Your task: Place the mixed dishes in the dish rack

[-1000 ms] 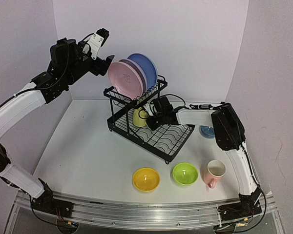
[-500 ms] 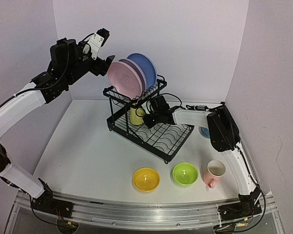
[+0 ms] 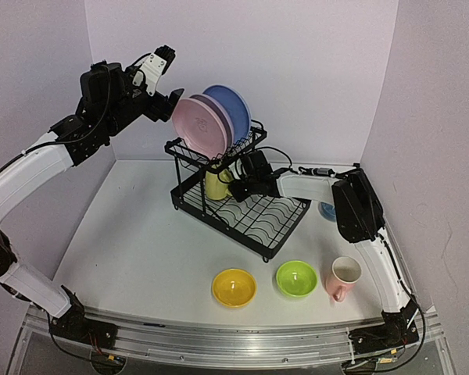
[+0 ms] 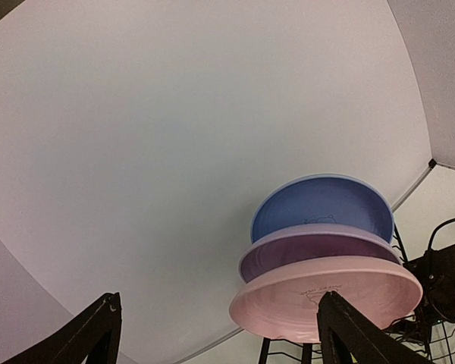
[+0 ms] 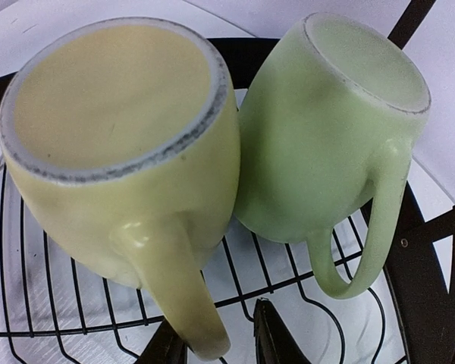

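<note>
- Dish rack point(image 3: 259, 221): stood at rear centre of worktop point(image 3: 141, 234).
- Upper shelf: pink plate point(image 3: 195, 129), lavender plate point(image 3: 221, 123) and blue plate point(image 3: 234, 108) stood on edge, one behind another, pink nearest the left arm.
- Lower tray: yellow mug point(image 5: 121, 152) and green mug point(image 5: 326, 129) sat base-up, side by side, walls touching, handles toward the right wrist cam.
- Right pincer point(image 5: 217, 315): reached into lower tray, slightly open, fingers either side of the yellow mug's handle. One finger lay against the handle; a gap showed at the other. Firm grip: cannot tell.
- Left pincer point(image 4: 218, 299): raised high beside the plates, near the pink plate's rim, spread wide, nothing held.
- Not in rack, front of worktop: yellow bowl point(image 3: 234, 287), lime bowl point(image 3: 296, 278), pink mug point(image 3: 343, 276), in a row left to right.
- Blue bowl point(image 3: 327, 210): on worktop right of rack, partly hidden by the right arm.
</note>
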Motion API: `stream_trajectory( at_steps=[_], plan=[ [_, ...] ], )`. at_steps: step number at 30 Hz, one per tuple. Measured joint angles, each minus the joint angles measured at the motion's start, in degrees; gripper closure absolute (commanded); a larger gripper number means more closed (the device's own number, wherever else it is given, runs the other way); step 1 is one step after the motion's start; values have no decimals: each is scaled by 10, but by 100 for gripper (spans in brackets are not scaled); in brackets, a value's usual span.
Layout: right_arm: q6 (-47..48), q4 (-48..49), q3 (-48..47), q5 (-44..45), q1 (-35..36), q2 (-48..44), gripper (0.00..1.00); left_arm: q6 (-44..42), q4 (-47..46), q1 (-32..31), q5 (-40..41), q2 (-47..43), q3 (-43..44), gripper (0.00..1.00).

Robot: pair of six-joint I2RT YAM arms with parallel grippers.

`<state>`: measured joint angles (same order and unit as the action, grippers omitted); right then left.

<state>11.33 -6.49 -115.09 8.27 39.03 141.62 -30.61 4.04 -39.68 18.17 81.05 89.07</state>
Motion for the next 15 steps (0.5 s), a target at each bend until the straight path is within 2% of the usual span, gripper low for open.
stream_trajectory(
  at_steps=[8,15],
  plan=[
    [-25,10,21,12,0,-9,56,2,4,0,-3,-2,-6,11],
    [-50,17,114,2,0,-85,44,9,12,0,-19,-11,-14,11]
  ],
)
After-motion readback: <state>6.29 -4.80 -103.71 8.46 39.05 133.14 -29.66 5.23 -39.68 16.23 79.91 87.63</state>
